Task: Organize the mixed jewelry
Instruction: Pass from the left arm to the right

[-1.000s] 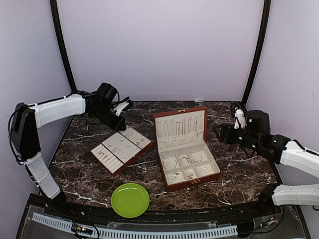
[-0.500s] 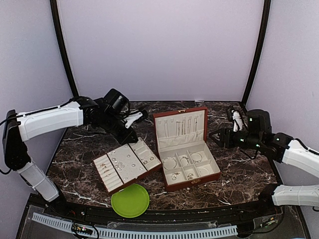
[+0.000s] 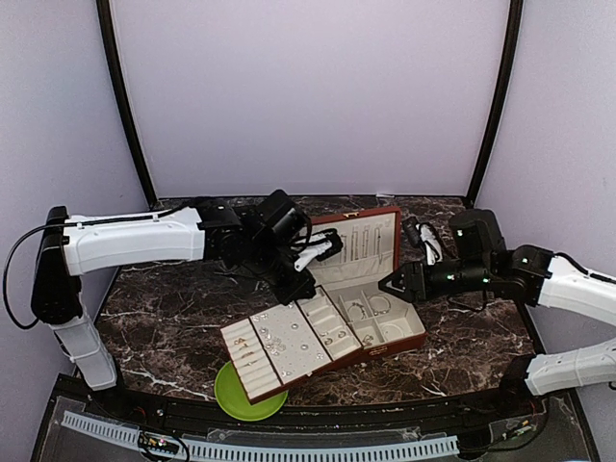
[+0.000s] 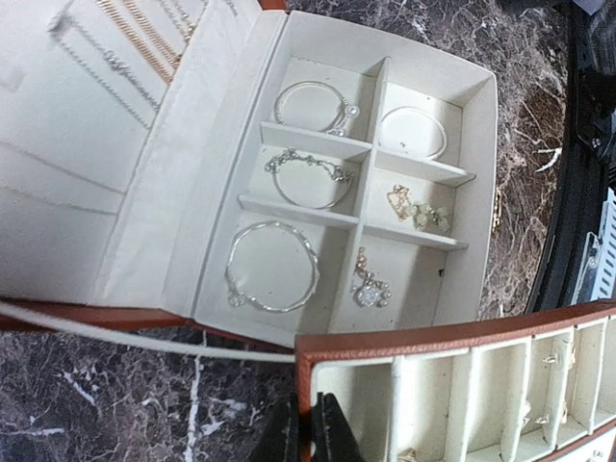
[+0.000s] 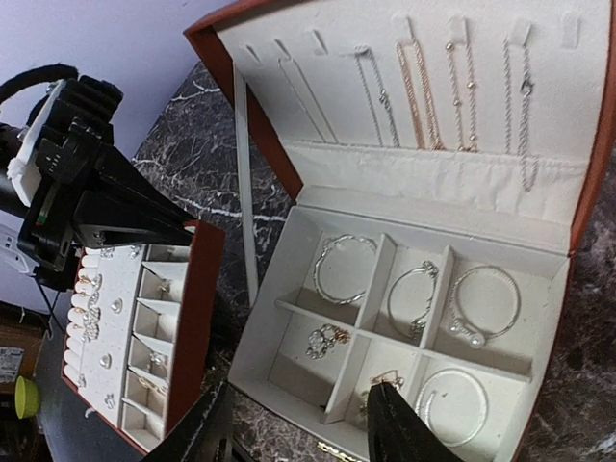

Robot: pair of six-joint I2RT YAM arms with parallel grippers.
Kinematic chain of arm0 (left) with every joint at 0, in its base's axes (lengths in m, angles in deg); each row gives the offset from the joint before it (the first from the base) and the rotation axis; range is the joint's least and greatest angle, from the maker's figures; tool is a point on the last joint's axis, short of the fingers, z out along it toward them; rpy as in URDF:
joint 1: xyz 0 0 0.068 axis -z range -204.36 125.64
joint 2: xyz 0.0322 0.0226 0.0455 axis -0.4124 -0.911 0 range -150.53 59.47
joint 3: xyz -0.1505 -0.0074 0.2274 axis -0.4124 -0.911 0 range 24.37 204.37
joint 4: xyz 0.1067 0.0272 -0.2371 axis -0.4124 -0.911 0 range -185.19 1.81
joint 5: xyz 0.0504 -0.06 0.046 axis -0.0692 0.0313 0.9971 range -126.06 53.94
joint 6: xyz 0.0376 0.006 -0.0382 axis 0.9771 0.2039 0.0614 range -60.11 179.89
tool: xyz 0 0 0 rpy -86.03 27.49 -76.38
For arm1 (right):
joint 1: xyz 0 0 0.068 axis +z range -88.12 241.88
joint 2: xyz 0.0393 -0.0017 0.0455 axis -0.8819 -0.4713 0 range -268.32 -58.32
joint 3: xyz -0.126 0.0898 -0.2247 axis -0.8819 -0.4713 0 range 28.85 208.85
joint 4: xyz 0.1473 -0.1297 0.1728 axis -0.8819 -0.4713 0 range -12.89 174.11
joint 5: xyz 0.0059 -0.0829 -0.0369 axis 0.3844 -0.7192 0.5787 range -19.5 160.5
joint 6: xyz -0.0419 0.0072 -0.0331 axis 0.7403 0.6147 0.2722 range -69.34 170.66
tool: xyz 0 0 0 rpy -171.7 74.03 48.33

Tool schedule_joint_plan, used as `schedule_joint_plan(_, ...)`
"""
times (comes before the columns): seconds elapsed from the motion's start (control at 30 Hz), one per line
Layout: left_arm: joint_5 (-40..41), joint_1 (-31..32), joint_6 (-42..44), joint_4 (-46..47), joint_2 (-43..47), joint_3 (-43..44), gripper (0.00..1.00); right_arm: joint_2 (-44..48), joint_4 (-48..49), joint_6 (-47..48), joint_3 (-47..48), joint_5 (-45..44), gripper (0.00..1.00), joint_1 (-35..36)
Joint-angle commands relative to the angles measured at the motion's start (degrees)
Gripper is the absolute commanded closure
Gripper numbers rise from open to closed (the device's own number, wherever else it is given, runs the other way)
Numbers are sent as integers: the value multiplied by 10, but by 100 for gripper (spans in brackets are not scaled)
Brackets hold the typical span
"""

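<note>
Holding tray [image 4: 433, 329] beside box [image 4: 478, 183]; left pincer [image 4: 306, 412] clamped

No readable text, labels, brands, numbers or signs anywhere in view.

I record the table [image 3: 164, 327] as dark brown marble with white veining, and the plate [image 3: 241, 402] as lime green. The box [image 5: 433, 168] and the tray [image 4: 433, 334] are reddish-brown outside, cream inside. The mixed jewelry [image 4: 369, 291] reads silvery, with some gold-toned chains [image 5: 409, 87].
</note>
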State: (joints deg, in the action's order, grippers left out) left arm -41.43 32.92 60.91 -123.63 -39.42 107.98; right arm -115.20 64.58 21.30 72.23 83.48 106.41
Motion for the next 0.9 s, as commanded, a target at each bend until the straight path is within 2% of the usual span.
schedule_joint_plan(0.0, 15, 29, -41, 17, -29, 35, 100, -25, 14, -42, 11, -12, 54, 41)
schedule_joint_plan(0.23, 17, 58, -39, 38, -76, 68, 100, -54, 35, -61, 5, -41, 55, 71)
schedule_joint_plan(0.5, 12, 69, -36, 57, -116, 96, 100, -112, 104, -83, -24, -27, 59, 91)
schedule_joint_plan(0.73, 19, 70, -31, 58, -126, 98, 100, -138, 92, -78, -21, -44, 67, 107)
schedule_joint_plan(0.87, 17, 70, -30, 61, -128, 98, 100, -140, 86, -75, -25, -51, 69, 108)
